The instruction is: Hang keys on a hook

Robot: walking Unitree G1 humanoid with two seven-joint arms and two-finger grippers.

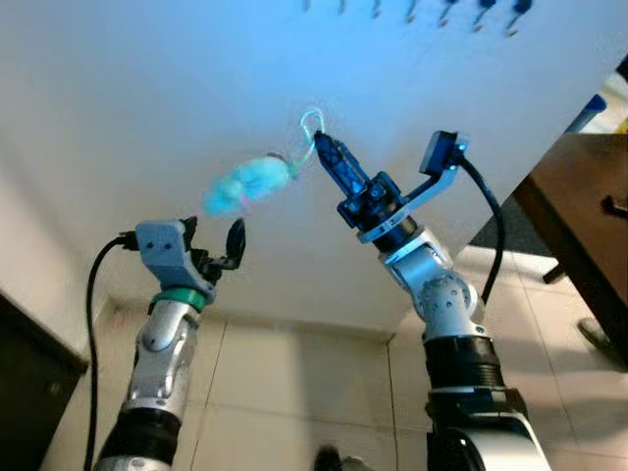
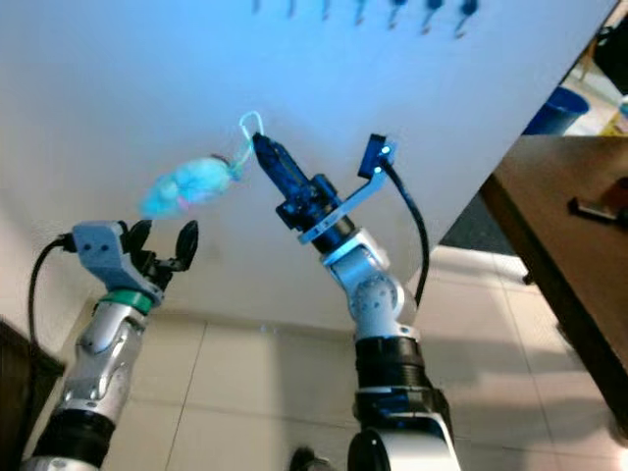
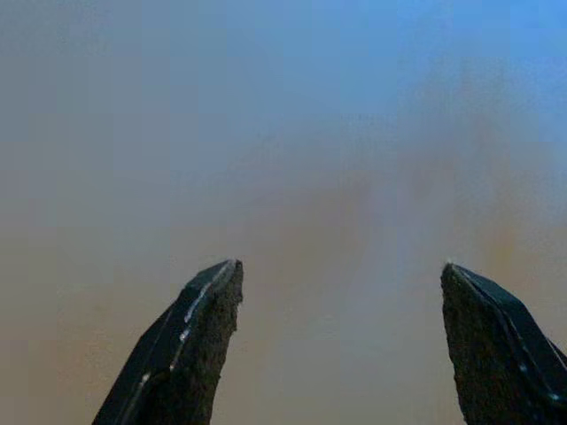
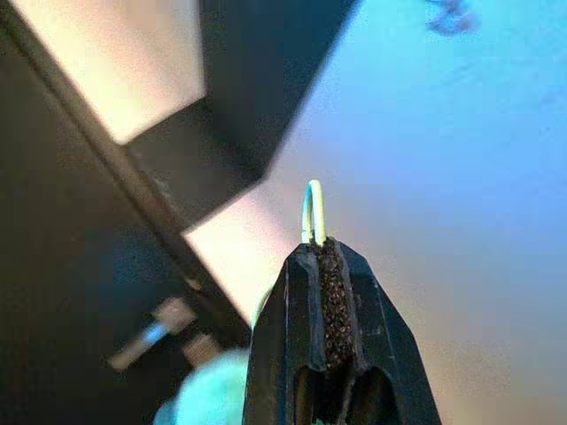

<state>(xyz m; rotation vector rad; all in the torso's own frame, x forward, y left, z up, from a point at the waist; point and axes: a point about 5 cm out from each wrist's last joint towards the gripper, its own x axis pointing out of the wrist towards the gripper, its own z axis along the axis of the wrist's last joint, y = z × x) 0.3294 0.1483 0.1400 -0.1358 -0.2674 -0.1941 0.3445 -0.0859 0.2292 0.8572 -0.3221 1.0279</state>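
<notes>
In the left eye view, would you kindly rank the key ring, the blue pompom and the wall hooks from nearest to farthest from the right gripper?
1. Key ring: pinched at the right gripper tips.
2. Blue pompom: hanging to its left.
3. Wall hooks: high above.

Hooks (image 1: 444,10) cut by top edge; pom-pom (image 1: 245,184) blurred.

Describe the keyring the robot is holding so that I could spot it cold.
Start at the pale wall with its row of hooks at the top. Below them the right hand is raised, shut on a thin wire ring. From the ring hangs a fluffy turquoise pompom, the one bright, furry thing here.
</notes>
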